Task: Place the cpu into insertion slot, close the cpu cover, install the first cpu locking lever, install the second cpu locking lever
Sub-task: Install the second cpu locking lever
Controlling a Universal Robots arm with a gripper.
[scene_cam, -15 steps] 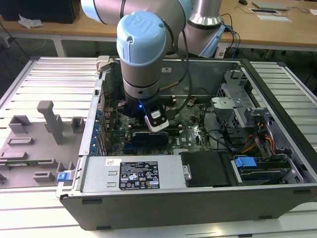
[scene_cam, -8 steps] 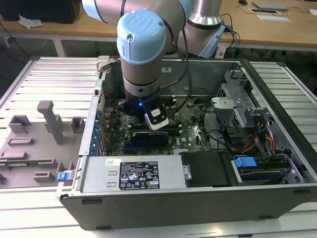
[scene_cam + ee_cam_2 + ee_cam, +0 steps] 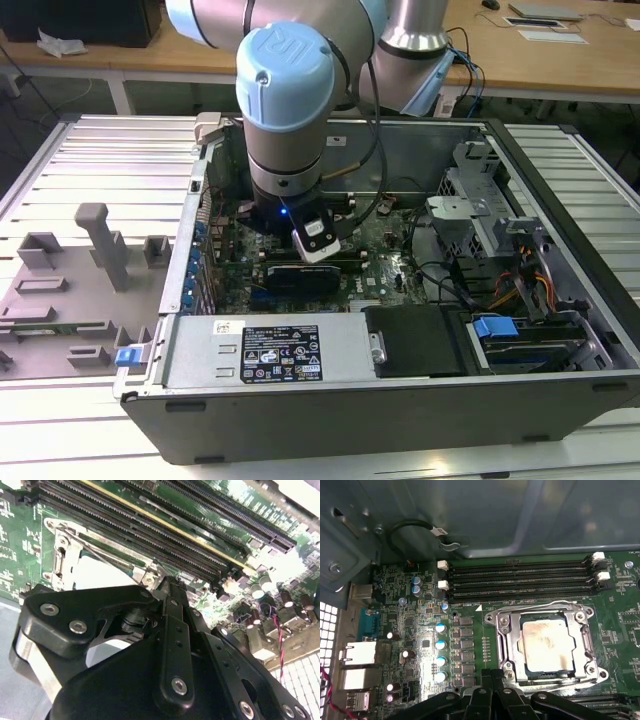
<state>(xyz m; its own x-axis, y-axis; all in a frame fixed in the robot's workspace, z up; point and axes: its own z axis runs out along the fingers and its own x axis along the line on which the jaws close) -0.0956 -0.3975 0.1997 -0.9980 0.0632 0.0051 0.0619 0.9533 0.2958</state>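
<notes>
While seated in insertion slot [image 3: 547, 647], cpu [image 3: 545, 644], cpu cover [image 3: 509, 645] closed.

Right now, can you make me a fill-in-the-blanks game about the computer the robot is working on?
1. The cpu lies inside the insertion ____.
2. The cpu cover is folded ____ around the chip.
3. The long black memory slots run ____ the socket.
4. The end effector is at the socket's ____.

Missing words: slot; down; beside; edge

Robotics lab, open computer case [image 3: 400, 400], slatted workbench [image 3: 90, 160]
</notes>
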